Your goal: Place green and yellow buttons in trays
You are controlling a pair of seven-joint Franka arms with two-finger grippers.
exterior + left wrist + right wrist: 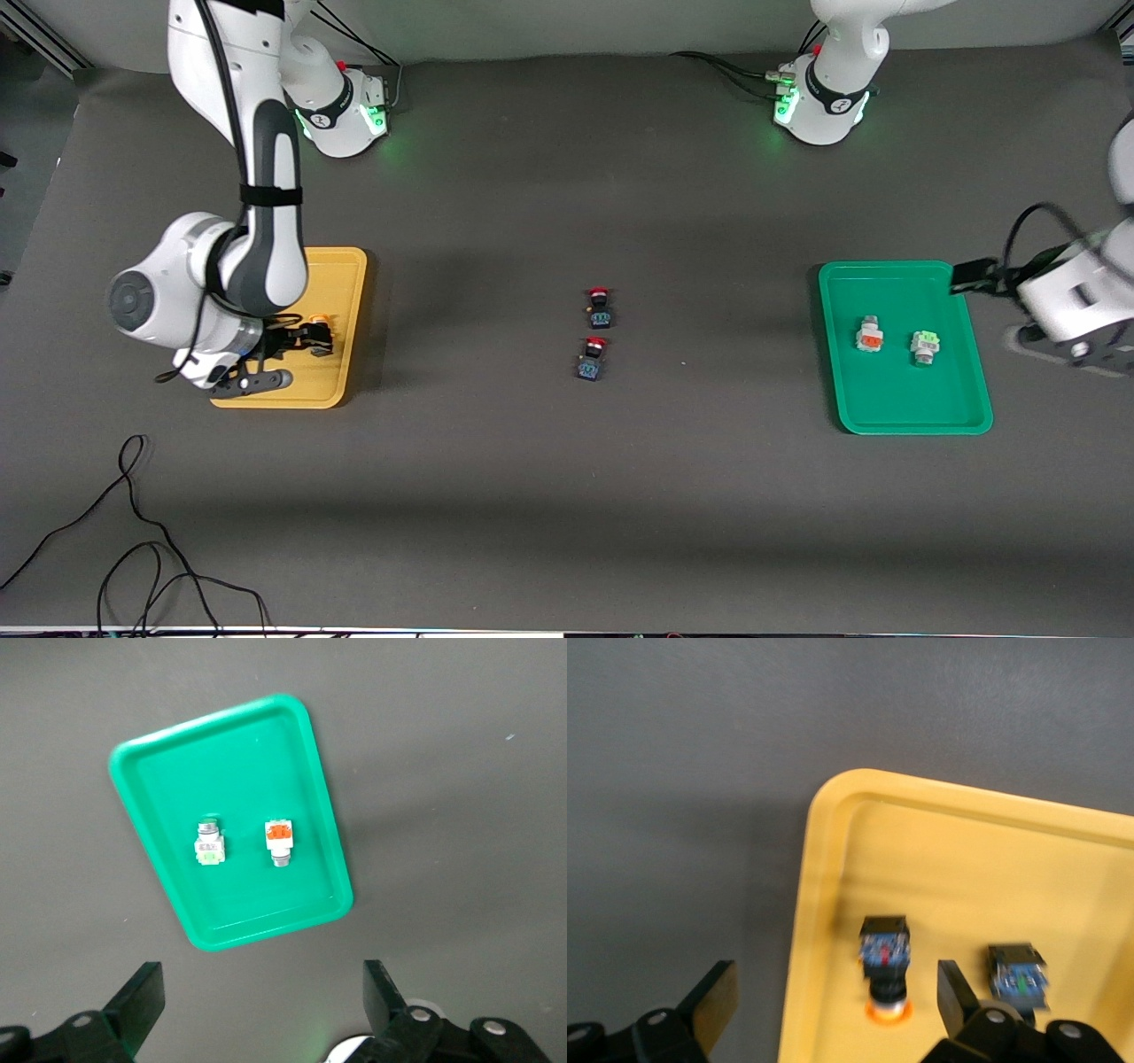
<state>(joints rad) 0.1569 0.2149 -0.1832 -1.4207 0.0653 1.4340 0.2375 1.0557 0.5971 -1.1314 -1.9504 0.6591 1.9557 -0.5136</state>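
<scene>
Two yellow buttons [886, 970] in yellow tray [833, 904]; right tool [833, 1010] wide, should lift straight up. Left tool [261, 1001] wide over surface beside green tray [230, 771], moving.

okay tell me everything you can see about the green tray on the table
The shallow green plastic tray is rectangular with rounded corners and a low raised rim, lying flat on the dark grey table cover toward the left arm's end. Two white-bodied square-faced buttons lie inside it, apart from each other: one orange-red, one green. The open left gripper hangs above the table beside it, touching nothing.
</scene>
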